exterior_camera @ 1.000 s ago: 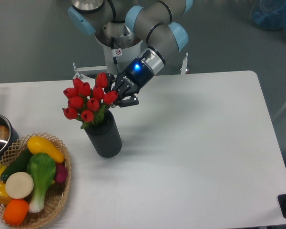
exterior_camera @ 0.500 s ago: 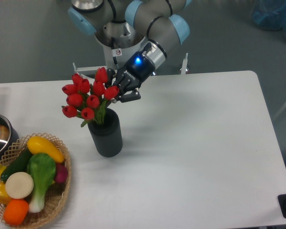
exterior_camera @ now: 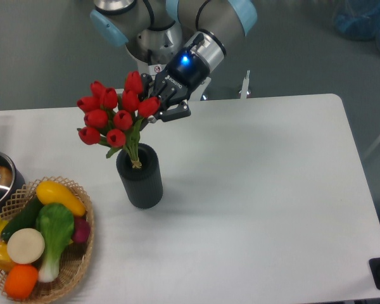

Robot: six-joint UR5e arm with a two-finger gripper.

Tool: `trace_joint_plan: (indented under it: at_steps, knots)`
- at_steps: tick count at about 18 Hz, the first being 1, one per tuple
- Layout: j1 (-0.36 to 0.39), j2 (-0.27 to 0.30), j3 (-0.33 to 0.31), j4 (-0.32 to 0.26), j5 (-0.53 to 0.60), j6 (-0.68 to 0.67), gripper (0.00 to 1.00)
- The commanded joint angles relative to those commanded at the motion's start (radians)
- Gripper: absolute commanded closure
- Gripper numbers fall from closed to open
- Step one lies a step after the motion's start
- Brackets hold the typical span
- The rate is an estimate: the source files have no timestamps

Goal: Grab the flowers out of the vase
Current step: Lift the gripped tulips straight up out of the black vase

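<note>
My hand [exterior_camera: 157, 106] is clamped on the flowers [exterior_camera: 114, 114] — stem ends still inside the vase [exterior_camera: 140, 180]. The vase stands upright on the white surface [exterior_camera: 259, 190].

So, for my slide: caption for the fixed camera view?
Gripper lifting red tulips from smooth black vase.

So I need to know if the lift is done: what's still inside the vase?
Only the stems of the flowers show at the mouth of the vase, held by the gripper. Deeper inside is hidden by the wall.
</note>
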Motion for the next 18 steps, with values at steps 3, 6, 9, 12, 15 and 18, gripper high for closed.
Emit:
trace_joint_plan:
  at_steps: [3,6,9,12,15,18]
  knots:
    - [0.0,0.006,0.032,0.0,0.0,-0.052,1.0]
    - [0.006,0.024,0.038,0.0,-0.003,-0.071,1.0]
    - [0.009,0.044,0.046,-0.002,-0.005,-0.126,1.0]
    - [0.008,0.057,0.065,-0.002,-0.011,-0.186,1.0]
    - [0.009,0.087,0.074,-0.002,-0.014,-0.235,1.0]
    - [0.011,0.087,0.1,-0.003,-0.023,-0.266,1.0]
